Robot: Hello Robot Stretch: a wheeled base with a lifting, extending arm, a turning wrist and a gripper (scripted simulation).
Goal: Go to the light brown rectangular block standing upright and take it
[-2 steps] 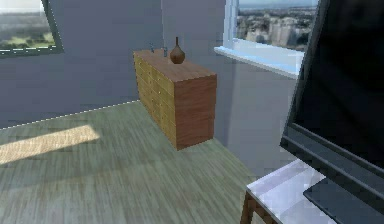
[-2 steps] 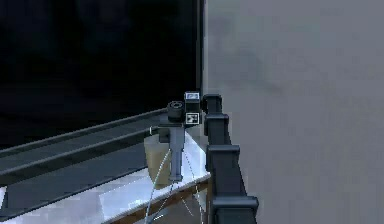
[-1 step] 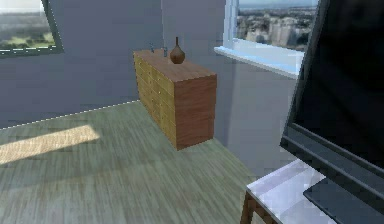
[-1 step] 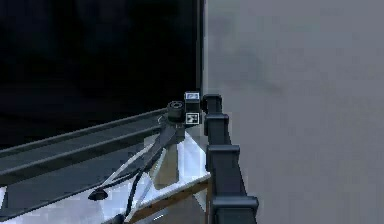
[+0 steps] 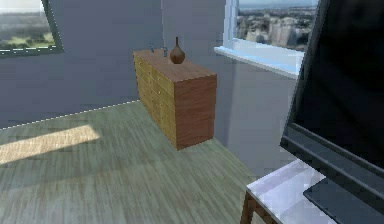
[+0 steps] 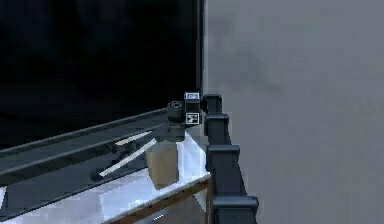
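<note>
In the forward view, a window is showing at the far left. A wooden dresser is standing against the grey wall with a brown vase sitting on top. A second window is looking out on a city. At the right a dark television is resting on a white table.

In the arm side view, the television's black screen is taking up the left. In front of it the gripper's pale thin fingers are hanging above the white tabletop. Just right of the fingers, the light brown block is standing upright near the table's edge. The gripper is hanging right at the block's top, at the end of the dark arm. A bare grey wall is filling the right.

The block is resting on the table directly at the gripper, so I cannot tell whether the gripper is holding anything.

The main risk, as I am judging it, is tipping. The block is standing close to the table's edge, and a sideways nudge from the fingers could knock it over or off. The arm could also brush the screen just behind it.

The block is looking like a plain, tan, box-shaped piece, taller than it is wide, with smooth flat faces. It is probably rigid and easy to take from above.
</note>
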